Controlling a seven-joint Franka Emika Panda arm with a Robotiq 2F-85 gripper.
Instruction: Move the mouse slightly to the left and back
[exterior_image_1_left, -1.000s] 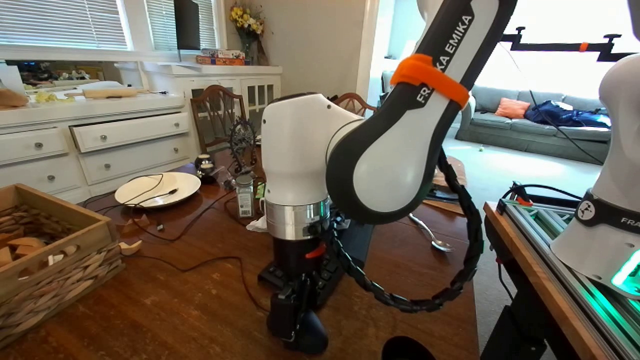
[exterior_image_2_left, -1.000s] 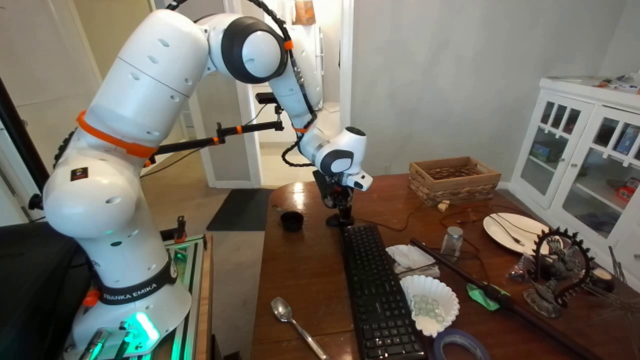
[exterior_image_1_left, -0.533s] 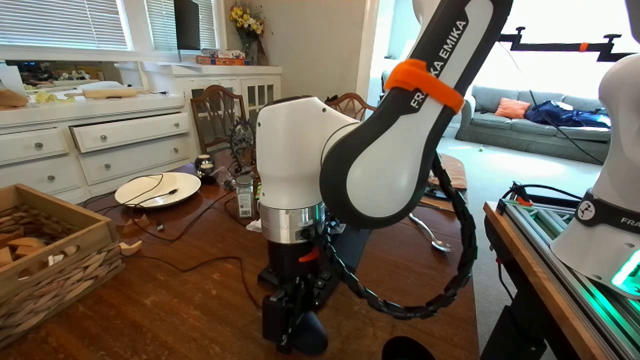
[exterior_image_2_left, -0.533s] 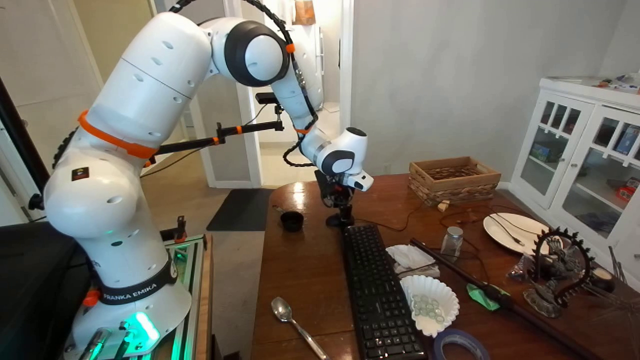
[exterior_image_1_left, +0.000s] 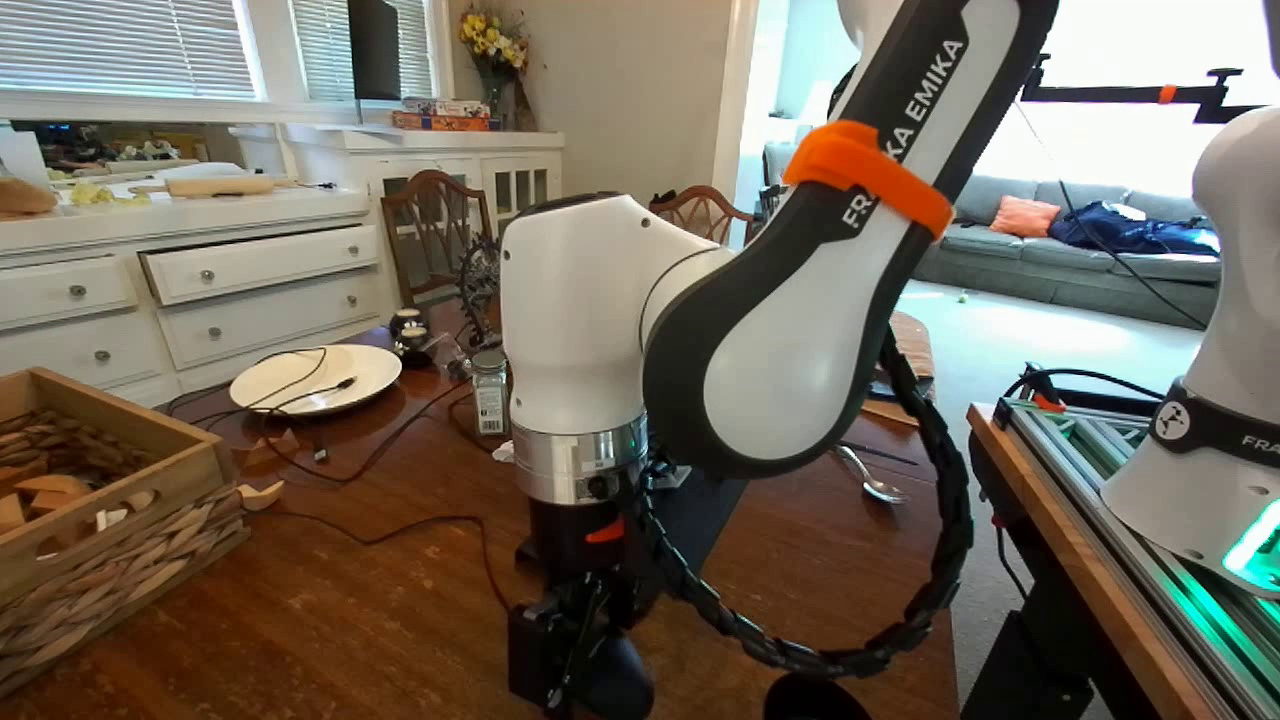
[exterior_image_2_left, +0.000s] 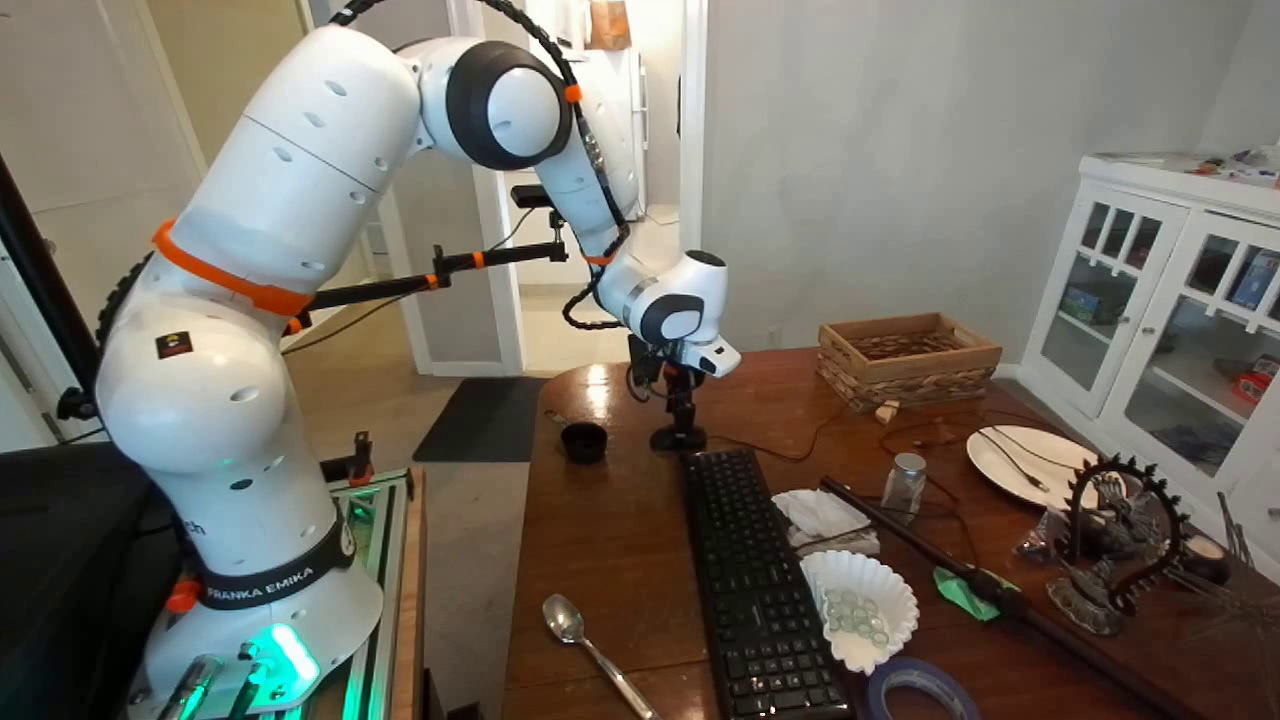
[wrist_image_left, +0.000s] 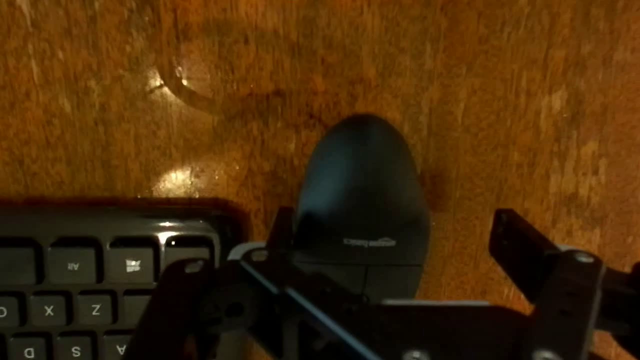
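The black domed mouse (wrist_image_left: 362, 190) lies on the wooden table off the end of the black keyboard (wrist_image_left: 125, 270). My gripper (wrist_image_left: 392, 230) is open and low, with its fingers on either side of the mouse. In the wrist view the left finger is against or very near the mouse's left side. A gap of bare wood lies between the mouse and the right finger. Part of the mouse's button end is hidden under the gripper. The mouse (exterior_image_1_left: 620, 680) also shows partly behind the gripper in an exterior view, and its edge (exterior_image_2_left: 680, 440) shows below the gripper in an exterior view.
A small black bowl (exterior_image_2_left: 583, 442) and a spoon (exterior_image_2_left: 600, 650) lie on the robot's side of the keyboard. A white fluted dish (exterior_image_2_left: 875, 640), a jar (exterior_image_2_left: 905, 485) and a plate (exterior_image_2_left: 1000, 480) stand beyond it. A cable (exterior_image_1_left: 410, 525) runs towards the gripper; a wooden basket (exterior_image_1_left: 130, 570) stands nearby.
My gripper has moved lower and slightly left in an exterior view, and the wrist has shifted with it. The mouse looks nearly in the same place.
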